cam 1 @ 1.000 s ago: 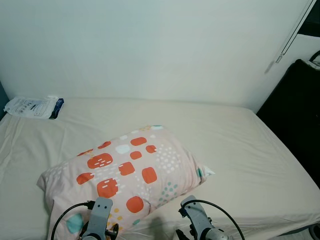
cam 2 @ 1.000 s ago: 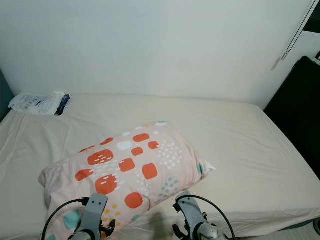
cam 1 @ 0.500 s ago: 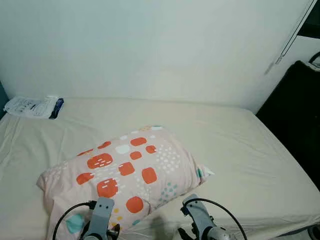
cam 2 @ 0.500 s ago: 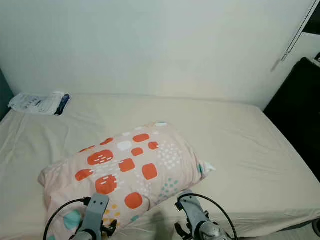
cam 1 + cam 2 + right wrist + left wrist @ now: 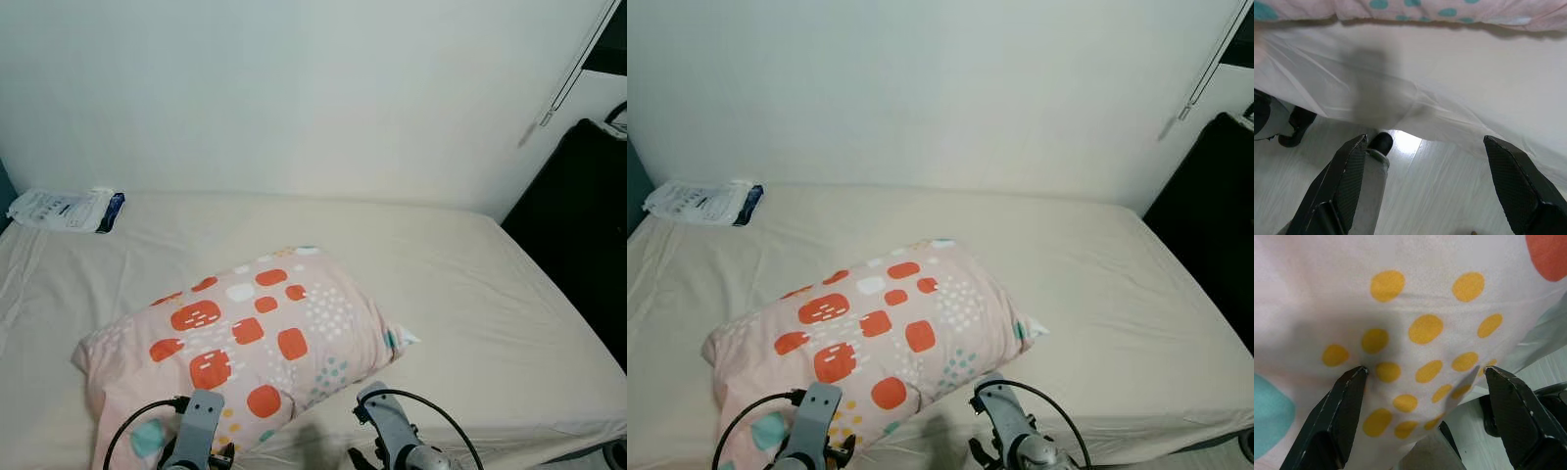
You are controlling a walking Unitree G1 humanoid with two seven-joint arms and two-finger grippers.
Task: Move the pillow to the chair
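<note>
A pale pink pillow (image 5: 245, 338) with orange squares and teal and yellow dots lies on the bed (image 5: 470, 294), near its front edge. My left gripper (image 5: 1422, 374) is open right against the pillow's near side, its two black fingers (image 5: 1344, 411) spread over the yellow-dotted fabric. Beside the pillow's right corner my right gripper (image 5: 1420, 147) is open over the edge of the bedsheet (image 5: 1459, 98), with the pillow's teal-dotted underside (image 5: 1415, 10) just beyond it. Both wrists (image 5: 201, 436) show at the bottom of the head views.
A white plastic packet (image 5: 64, 209) lies at the bed's far left by the wall. A black object (image 5: 578, 225) stands to the right of the bed. Pale wood floor (image 5: 1449, 196) shows below the bed edge.
The pillow and the grippers have barely shifted; the arms sit at the same height in the head views.
</note>
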